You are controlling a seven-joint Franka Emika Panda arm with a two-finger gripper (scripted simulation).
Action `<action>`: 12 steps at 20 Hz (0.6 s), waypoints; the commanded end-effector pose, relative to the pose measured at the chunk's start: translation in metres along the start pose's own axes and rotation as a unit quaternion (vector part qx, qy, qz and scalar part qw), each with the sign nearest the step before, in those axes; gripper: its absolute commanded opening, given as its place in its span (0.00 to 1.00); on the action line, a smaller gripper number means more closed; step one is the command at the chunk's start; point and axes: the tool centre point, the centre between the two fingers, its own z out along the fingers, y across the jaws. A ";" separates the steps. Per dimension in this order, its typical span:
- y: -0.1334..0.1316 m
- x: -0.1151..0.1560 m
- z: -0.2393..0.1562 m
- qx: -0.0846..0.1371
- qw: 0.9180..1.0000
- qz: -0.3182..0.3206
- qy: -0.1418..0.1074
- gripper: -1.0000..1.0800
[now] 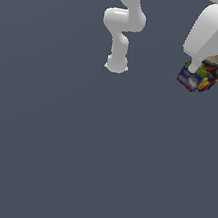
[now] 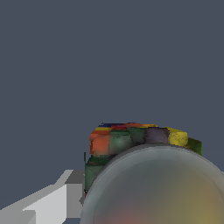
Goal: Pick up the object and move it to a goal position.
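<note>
The object (image 1: 206,80) is a small boxy block patched in red, yellow, green, blue and orange, tilted, at the upper part of the exterior view's right. My white gripper (image 1: 203,74) comes down onto it from above and is shut on it, one white finger (image 1: 193,66) lying against its near face. In the wrist view the object (image 2: 131,139) shows its coloured patches just past a round, blurred grey dome (image 2: 159,188) that hides its lower part. A pale finger (image 2: 59,202) reaches in beside the block.
The arm's white links and base (image 1: 123,30) stand at the top middle of the exterior view. A plain dark grey surface (image 1: 98,155) fills everything else, with no other object in sight.
</note>
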 end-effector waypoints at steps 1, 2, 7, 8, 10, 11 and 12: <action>-0.004 0.004 -0.009 -0.001 1.000 0.000 0.002 0.00; -0.005 0.006 -0.012 -0.001 1.000 0.000 0.002 0.00; -0.009 0.011 -0.019 -0.001 1.000 0.000 0.002 0.00; -0.009 0.011 -0.020 -0.001 1.000 0.000 0.002 0.00; -0.010 0.012 -0.021 0.000 1.000 0.000 0.002 0.00; -0.010 0.012 -0.022 0.000 1.000 0.000 0.002 0.00; -0.010 0.012 -0.022 0.000 1.000 0.000 0.002 0.00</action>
